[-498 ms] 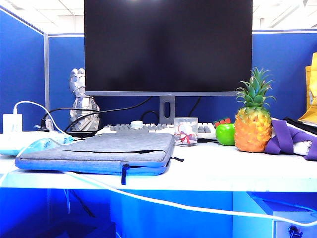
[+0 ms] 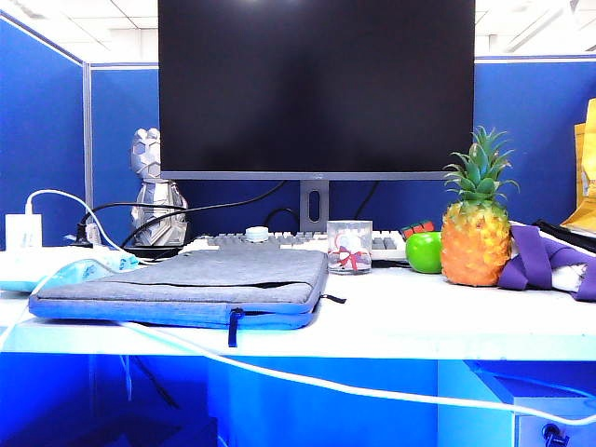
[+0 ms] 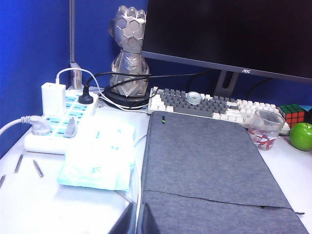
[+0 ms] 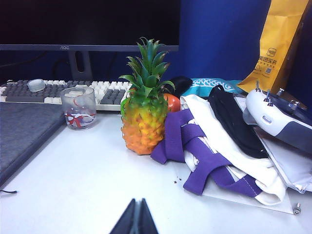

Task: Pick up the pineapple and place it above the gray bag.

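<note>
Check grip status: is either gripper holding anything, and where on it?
Nothing is held. Left gripper is shut and empty well above the table, back from the bag; right gripper is shut and empty, short of the pineapple, which stands untouched on the table.

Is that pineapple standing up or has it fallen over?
Upright. The pineapple stands on its base on the desk, leaf crown pointing straight up, beside the green apple.
</note>
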Motion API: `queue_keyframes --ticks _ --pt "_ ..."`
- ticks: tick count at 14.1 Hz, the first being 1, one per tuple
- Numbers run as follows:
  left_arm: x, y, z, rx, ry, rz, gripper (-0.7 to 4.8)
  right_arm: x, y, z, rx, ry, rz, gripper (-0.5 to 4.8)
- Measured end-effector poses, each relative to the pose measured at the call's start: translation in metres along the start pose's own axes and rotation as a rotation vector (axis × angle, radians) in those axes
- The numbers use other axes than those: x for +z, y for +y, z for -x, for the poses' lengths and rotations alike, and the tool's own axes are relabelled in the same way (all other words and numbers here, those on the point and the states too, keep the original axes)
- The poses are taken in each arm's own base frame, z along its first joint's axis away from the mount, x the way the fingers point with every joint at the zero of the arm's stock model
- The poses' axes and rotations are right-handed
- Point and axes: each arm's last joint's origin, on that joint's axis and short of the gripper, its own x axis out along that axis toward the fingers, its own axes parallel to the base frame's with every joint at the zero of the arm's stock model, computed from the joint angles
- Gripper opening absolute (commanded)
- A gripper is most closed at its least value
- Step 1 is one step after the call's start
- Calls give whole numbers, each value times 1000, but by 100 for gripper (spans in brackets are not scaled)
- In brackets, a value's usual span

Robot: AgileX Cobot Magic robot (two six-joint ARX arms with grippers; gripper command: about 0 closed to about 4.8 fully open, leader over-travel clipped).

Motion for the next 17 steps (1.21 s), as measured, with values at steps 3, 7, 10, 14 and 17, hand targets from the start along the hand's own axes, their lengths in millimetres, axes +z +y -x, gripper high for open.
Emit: queue_keyframes --ticks 3,7,10,14,17 --pt "0 0 0 0 -1 0 30 1 0 0 1 -8 -58 4" --pt "0 0 0 0 -2 3 30 9 1 0 44 -90 -88 4" --pt "0 0 0 0 -3 3 30 10 2 1 80 -94 -90 4" --pt "-1 0 0 1 7 3 104 10 2 1 87 -92 -140 29" --pt "8 -4 1 -108 -3 83 479 23 6 4 249 -225 -162 479"
